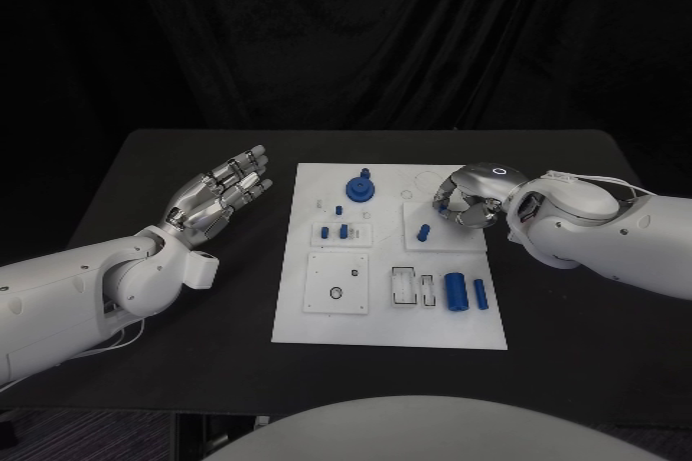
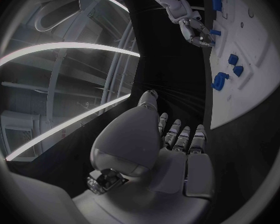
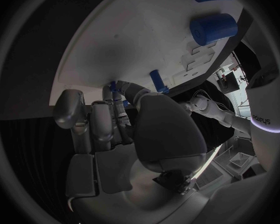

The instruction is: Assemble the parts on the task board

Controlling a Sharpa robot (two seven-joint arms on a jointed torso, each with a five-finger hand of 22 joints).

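Left of the task board (image 1: 325, 326), our left hand (image 1: 216, 196) hovers with fingers apart, holding nothing. Our right hand (image 1: 473, 196) curls over the board's far right corner beside a small blue peg (image 1: 424, 232) — whether it grips, we cannot tell. We judge we should align it upright — its long axis looks vertical.

The left silver robot hand (image 2: 171, 149) lies flat, fingers extended and apart, holding nothing, above the black table (image 2: 177, 59). Beside it lies the white rectangular task board (image 2: 255, 79), carrying small blue parts (image 2: 221, 79). The right robot hand (image 2: 199, 32) hovers at the board's edge, fingers curled.
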